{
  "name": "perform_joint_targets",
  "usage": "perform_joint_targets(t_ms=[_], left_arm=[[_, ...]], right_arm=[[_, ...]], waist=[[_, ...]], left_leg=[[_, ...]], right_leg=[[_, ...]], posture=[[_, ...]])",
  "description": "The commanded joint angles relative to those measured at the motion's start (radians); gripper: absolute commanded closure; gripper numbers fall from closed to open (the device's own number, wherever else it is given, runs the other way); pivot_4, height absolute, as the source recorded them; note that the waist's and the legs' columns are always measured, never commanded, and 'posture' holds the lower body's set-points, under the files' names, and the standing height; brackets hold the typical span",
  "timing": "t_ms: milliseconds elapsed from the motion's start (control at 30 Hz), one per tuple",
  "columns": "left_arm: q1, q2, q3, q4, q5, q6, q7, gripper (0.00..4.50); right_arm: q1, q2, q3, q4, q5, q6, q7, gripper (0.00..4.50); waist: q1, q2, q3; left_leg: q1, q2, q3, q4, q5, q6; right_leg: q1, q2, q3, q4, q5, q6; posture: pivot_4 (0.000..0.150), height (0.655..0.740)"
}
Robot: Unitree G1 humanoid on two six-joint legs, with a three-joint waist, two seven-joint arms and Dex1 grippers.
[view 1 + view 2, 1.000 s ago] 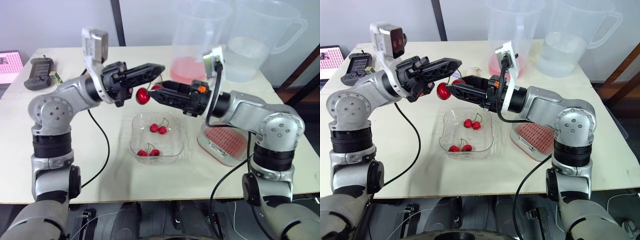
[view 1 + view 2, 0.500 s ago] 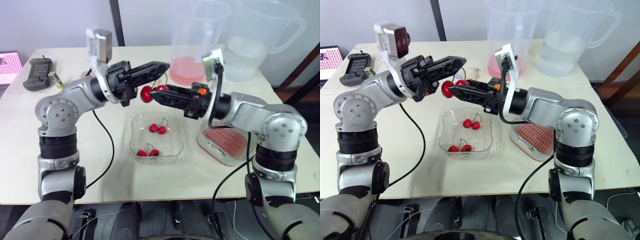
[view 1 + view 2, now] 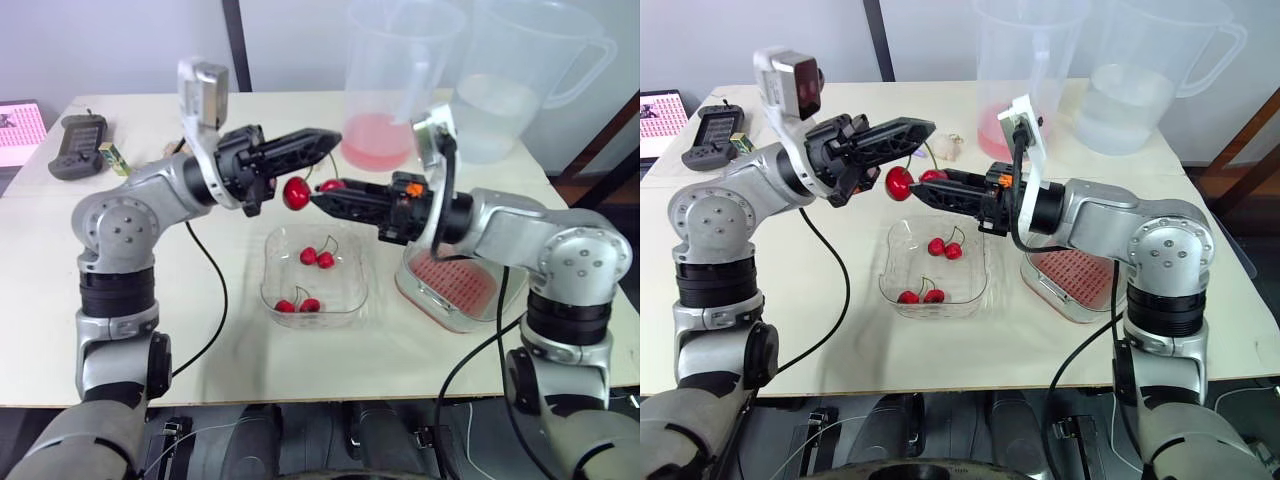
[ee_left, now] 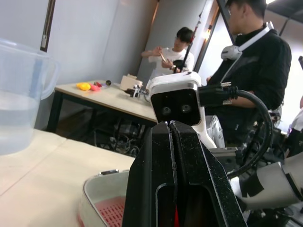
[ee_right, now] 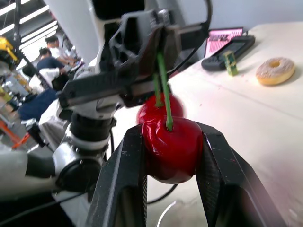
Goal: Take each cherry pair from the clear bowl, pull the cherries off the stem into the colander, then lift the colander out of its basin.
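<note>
My left gripper (image 3: 336,157) is shut on the green stem of a cherry pair, held above the clear bowl (image 3: 352,300). One cherry (image 3: 296,193) hangs free under it. My right gripper (image 3: 322,198) reaches in from the right and is shut on the other cherry (image 5: 171,144) of that pair. The stems run up from both cherries to the left fingers (image 4: 161,156). Two more cherry pairs (image 3: 318,257) (image 3: 297,305) lie in the bowl. The pink colander (image 3: 455,285) sits in its white basin (image 3: 425,298) to the right of the bowl, under my right forearm.
Two large clear pitchers stand at the back, one with pink liquid (image 3: 395,90) and one with water (image 3: 515,80). A dark handheld device (image 3: 78,148) and a pink item (image 3: 20,122) lie at the far left. A doughnut (image 5: 276,70) rests on the table behind my left arm.
Both grippers have shifted a little to the right with the cherry pair between them, and the two cherries now sit slightly further apart. The bowl and colander have not moved.
</note>
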Motion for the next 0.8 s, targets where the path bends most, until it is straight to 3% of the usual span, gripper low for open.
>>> perform_joint_targets(t_ms=[33,567,633,800], left_arm=[[-0.018,0.005,0.025,-0.005,-0.002,-0.032,-0.014,4.50],[-0.032,-0.008,0.003,0.049,0.031,-0.068,-0.066,4.50],[-0.032,-0.010,0.003,0.049,0.034,-0.067,-0.069,4.50],[-0.023,-0.004,0.006,0.043,0.045,-0.073,-0.070,4.50]], right_arm=[[0.054,-0.091,0.027,-0.058,0.004,0.048,0.078,3.37],[0.147,-0.373,-0.061,-0.130,0.000,0.020,0.221,3.37],[0.149,-0.429,-0.076,-0.118,-0.050,0.002,0.265,3.37],[0.214,-0.722,0.007,-0.029,-0.410,-0.160,0.481,3.37]], waist=[[0.001,0.000,0.000],[0.003,-0.002,0.007],[0.006,-0.002,0.007],[0.027,-0.002,0.007]], left_leg=[[0.000,0.000,0.000,0.000,0.000,0.000],[-0.002,0.000,0.000,0.000,0.000,0.000],[-0.003,0.000,0.000,0.000,0.000,0.000],[-0.006,-0.001,0.000,0.000,-0.001,0.001]], right_leg=[[0.000,0.000,0.000,0.000,0.000,0.000],[0.000,0.000,0.000,-0.006,0.000,0.000],[0.000,0.000,0.000,-0.007,0.000,0.000],[-0.001,0.000,0.000,-0.010,0.000,0.000]], posture=[[0.150,0.7400],[0.150,0.7400],[0.150,0.7400],[0.150,0.7400]])
